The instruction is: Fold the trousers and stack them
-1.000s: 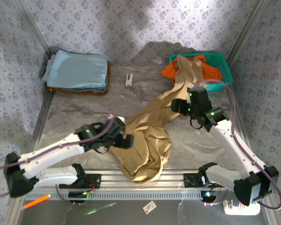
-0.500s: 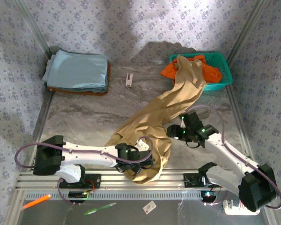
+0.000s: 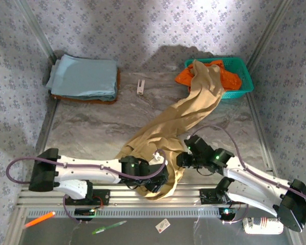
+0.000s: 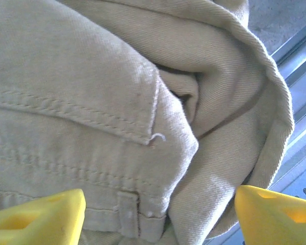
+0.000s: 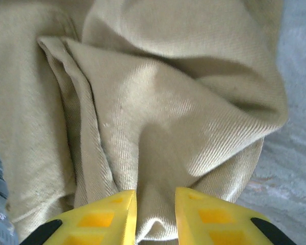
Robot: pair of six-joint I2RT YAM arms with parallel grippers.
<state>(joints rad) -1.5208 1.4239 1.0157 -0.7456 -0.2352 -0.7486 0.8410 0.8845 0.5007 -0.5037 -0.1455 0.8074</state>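
Grey marbled table [image 3: 86,127] is crossed by the trousers [image 3: 183,115], draped from the green basket [image 3: 245,81] to the near edge. The left gripper [image 4: 158,214] is spread wide over them. The right gripper [image 5: 155,209] is part open at their cloth.

The trousers [image 4: 92,76] at the left pincer [image 4: 158,217] are matt, finely ribbed cloth. The table [image 5: 298,76] beside the right pincer [image 5: 155,214] looks smooth.

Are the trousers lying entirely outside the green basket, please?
No, the trousers have one leg draped over the rim of the basket.
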